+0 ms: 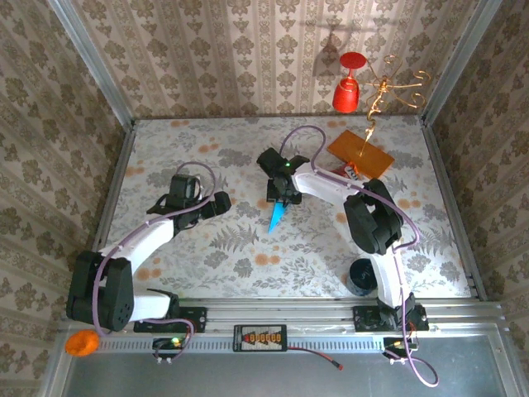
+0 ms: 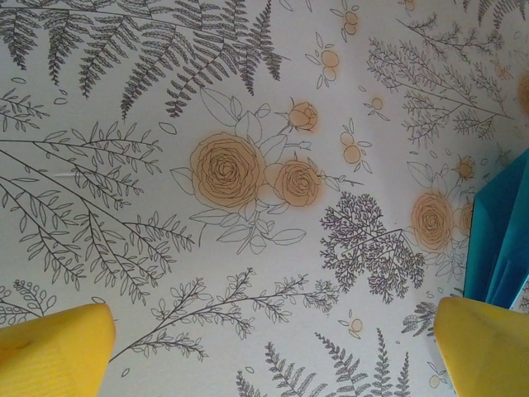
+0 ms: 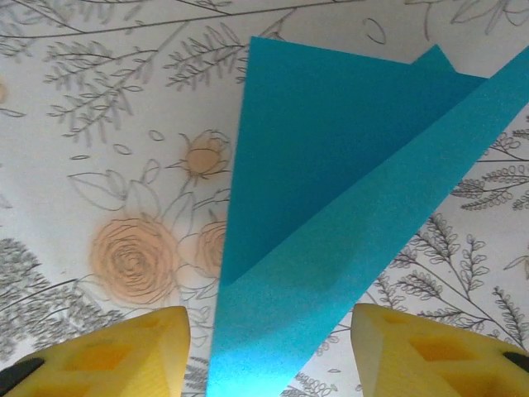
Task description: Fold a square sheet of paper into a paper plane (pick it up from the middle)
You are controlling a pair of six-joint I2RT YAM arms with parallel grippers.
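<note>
left jaws: spread wide and grasping nothing. Between the yellow pads [image 2: 50, 351] we see bare desk [image 2: 248, 273].
right jaws: parted, not clenched. In the right wrist view a strip of desk shows between each pad [image 3: 116, 356] and the paper, so we call them released.
paper plane [image 1: 278, 217]: a teal dart lying on the desk. One end sits between the right jaws and the rest stretches out ahead of them. We also see it [image 2: 500, 240] just outside one pad of the left jaws, apart from it.
fold state: the top flap [image 3: 331, 165] lifts off the lower layer, so it is creased but not pressed flat.
why placed so: we judge the right jaws straddle the plane's long axis, which suits either a set-down or a pinch along the spine. We judge the left jaws sit off to one side so they don't snag the paper.
progress: the dart shape looks formed, so we judge the task is near its end.
risk: the flaps may spring wider with nothing pressing them.
rest: an orange card [image 1: 360, 153] lies well apart, beyond the right jaws, and isn't a task thing.
</note>
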